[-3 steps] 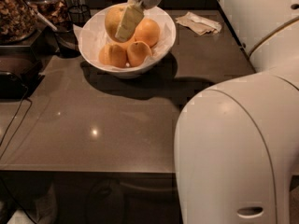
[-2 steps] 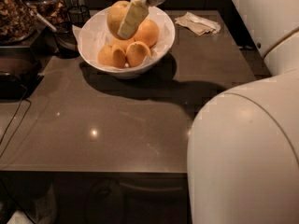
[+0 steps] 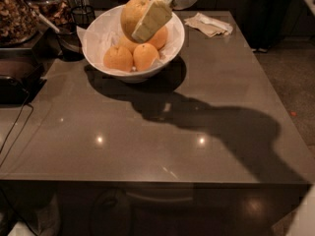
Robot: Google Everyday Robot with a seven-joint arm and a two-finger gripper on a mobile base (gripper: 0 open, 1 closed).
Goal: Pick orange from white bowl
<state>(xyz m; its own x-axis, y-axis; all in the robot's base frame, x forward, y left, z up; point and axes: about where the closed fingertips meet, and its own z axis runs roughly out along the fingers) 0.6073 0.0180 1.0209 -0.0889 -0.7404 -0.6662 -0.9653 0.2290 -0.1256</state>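
Observation:
The white bowl (image 3: 170, 50) stands at the back left of the dark table, lined with white paper. Four deeper orange fruits (image 3: 133, 57) lie in it. The paler, larger orange (image 3: 132, 13) is held up above the bowl's far side. My gripper (image 3: 140, 21) comes down from the top of the view and is shut on this orange. One cream finger (image 3: 151, 19) lies across the orange's front; the other finger is hidden behind it.
A crumpled paper napkin (image 3: 210, 24) lies at the back right of the table (image 3: 206, 132). A dark container with a utensil (image 3: 69, 38) and a tray of brown food (image 3: 17, 16) stand to the left of the bowl. A cable (image 3: 15, 127) hangs at the left edge.
The gripper has lifted the pale orange up out of the bowl. The white arm that filled the right foreground has moved out of view.

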